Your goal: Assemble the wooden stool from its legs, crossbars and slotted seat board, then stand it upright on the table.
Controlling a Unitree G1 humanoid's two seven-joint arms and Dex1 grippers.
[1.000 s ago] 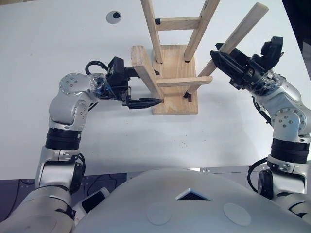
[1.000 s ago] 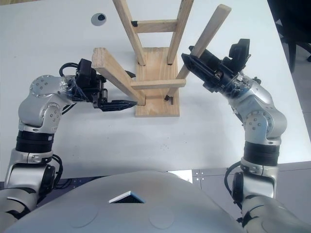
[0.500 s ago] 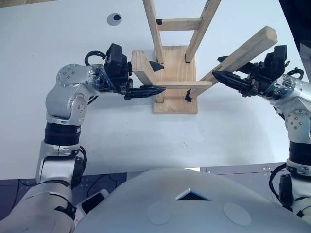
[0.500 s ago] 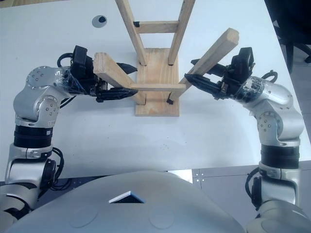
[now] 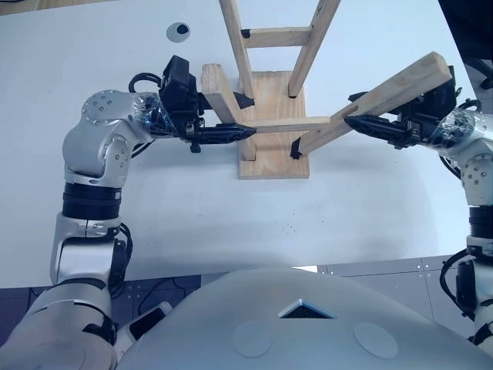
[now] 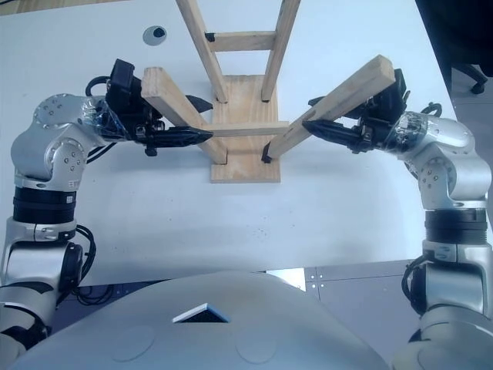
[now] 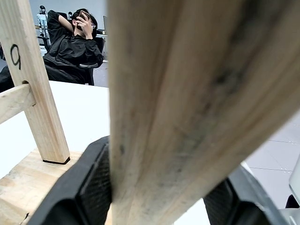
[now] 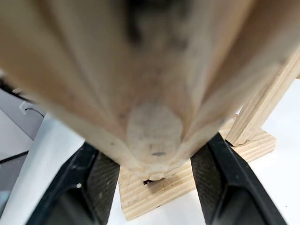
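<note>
The wooden stool stands upside down, its seat board [image 5: 269,163] flat on the white table and its legs pointing up. A crossbar joins the far legs [image 5: 279,36]; another is fixed only to the near left leg. My left gripper [image 5: 246,116] is shut on the near left leg [image 5: 218,96], one finger [image 7: 89,183] on each side of the wood [image 7: 187,93]. My right gripper [image 5: 350,108] is shut on the near right leg [image 5: 385,86], which leans outward to the right. Its fingers [image 8: 96,183] flank that leg [image 8: 150,70] above the seat board [image 8: 154,199].
A round black grommet [image 5: 178,31] sits in the table at the far left. Open white tabletop [image 5: 231,223] lies between the stool and the front edge.
The left gripper rose from the seat's edge and shut on the near left leg. The right gripper, already shut a second ago, swung round with the near right leg, which tilted outward.
</note>
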